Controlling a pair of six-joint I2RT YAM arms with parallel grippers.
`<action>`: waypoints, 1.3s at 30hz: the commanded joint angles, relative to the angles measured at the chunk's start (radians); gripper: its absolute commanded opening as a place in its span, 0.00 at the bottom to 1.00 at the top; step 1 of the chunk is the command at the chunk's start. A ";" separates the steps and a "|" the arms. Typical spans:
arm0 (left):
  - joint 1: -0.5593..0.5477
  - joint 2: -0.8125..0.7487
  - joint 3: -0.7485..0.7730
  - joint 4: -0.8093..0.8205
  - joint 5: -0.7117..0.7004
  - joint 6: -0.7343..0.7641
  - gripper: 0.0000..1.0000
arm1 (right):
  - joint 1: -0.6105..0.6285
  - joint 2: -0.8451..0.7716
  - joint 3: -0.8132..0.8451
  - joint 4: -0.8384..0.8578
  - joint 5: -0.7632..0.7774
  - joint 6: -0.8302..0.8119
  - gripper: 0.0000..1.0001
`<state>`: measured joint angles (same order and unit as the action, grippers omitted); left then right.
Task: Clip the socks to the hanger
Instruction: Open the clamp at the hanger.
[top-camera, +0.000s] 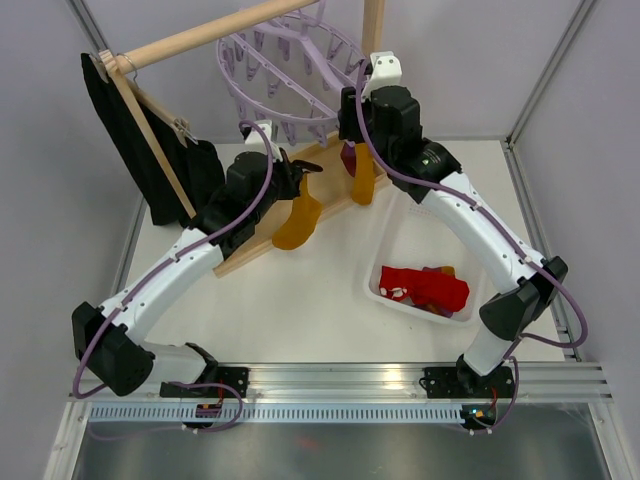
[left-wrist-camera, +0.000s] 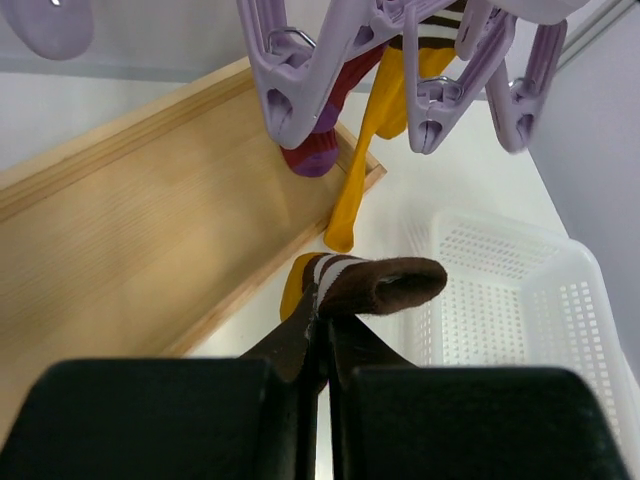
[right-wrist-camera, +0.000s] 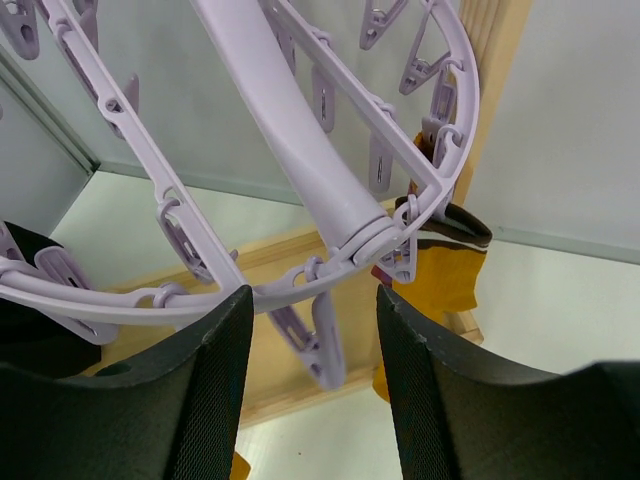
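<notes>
The lavender hanger (top-camera: 290, 65) hangs from the wooden rack, with its pegs (left-wrist-camera: 300, 100) dangling. A mustard sock (top-camera: 362, 180) and a maroon sock (top-camera: 348, 158) hang clipped to it. My left gripper (top-camera: 305, 172) is shut on the brown, white-striped cuff (left-wrist-camera: 375, 283) of another mustard sock (top-camera: 298, 222), just below the pegs. My right gripper (right-wrist-camera: 312, 330) stands open under the ring (right-wrist-camera: 300, 120). A loose peg (right-wrist-camera: 325, 345) hangs between its fingers (right-wrist-camera: 215, 370) without touching them. The clipped mustard sock (right-wrist-camera: 445, 270) is just to the right.
A white basket (top-camera: 392, 240) at the right holds red socks (top-camera: 425, 287). A black garment (top-camera: 150, 150) on a wooden hanger hangs at the left of the rack. The rack's wooden base board (left-wrist-camera: 130, 230) lies under the pegs.
</notes>
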<state>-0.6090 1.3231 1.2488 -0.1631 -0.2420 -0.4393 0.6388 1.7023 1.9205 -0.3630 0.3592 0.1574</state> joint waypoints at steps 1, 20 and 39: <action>-0.005 0.010 0.054 -0.024 0.024 0.060 0.02 | 0.001 -0.036 -0.011 0.035 -0.008 0.013 0.59; -0.005 0.028 0.089 -0.061 0.026 0.108 0.02 | 0.113 -0.066 -0.205 0.223 0.230 -0.079 0.56; -0.005 0.088 0.178 -0.078 0.017 0.152 0.02 | 0.119 -0.099 -0.219 0.191 0.274 -0.084 0.60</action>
<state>-0.6090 1.4029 1.3571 -0.2405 -0.2169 -0.3370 0.7567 1.6630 1.6764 -0.1703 0.6315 0.0715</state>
